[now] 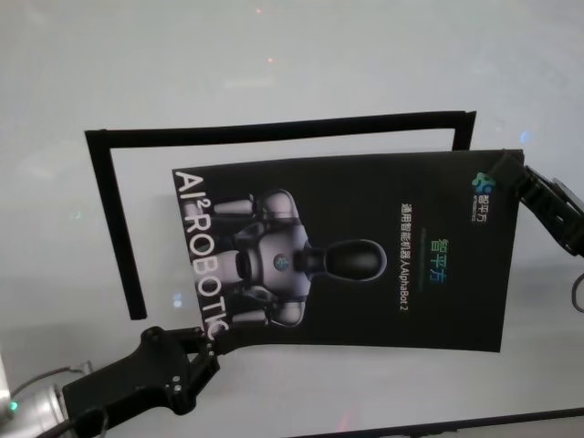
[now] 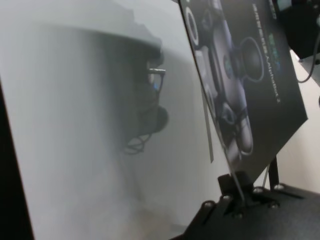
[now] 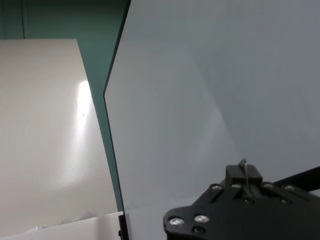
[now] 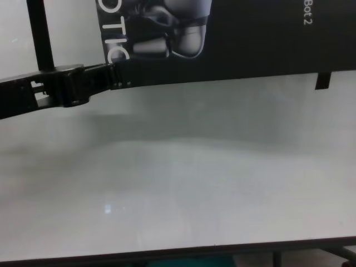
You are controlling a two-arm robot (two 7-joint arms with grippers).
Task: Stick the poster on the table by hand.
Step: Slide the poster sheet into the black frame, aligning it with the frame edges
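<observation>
The poster [image 1: 365, 246] is a black glossy sheet with a grey-white robot picture and white lettering, held over the white table [image 1: 274, 73]. My left gripper [image 1: 208, 351] is shut on the poster's near left corner, beside the lettering. In the left wrist view the poster [image 2: 260, 75] rises tilted out of the left gripper [image 2: 240, 200]. My right gripper [image 1: 520, 178] is shut on the far right corner. The right wrist view shows only a thin sheet edge pinched in the right gripper [image 3: 243, 172]. In the chest view the poster [image 4: 239, 39] hangs above the table [image 4: 178, 183], with the left gripper [image 4: 114, 75] at its lower edge.
Three narrow black strips lie on the table in a U open toward me: one [image 1: 119, 228] down the left, one [image 1: 283, 128] across the back, one down the right, partly under the poster. The table's dark front edge [image 4: 167, 255] runs close to me. A cable [image 1: 577, 292] hangs by the right arm.
</observation>
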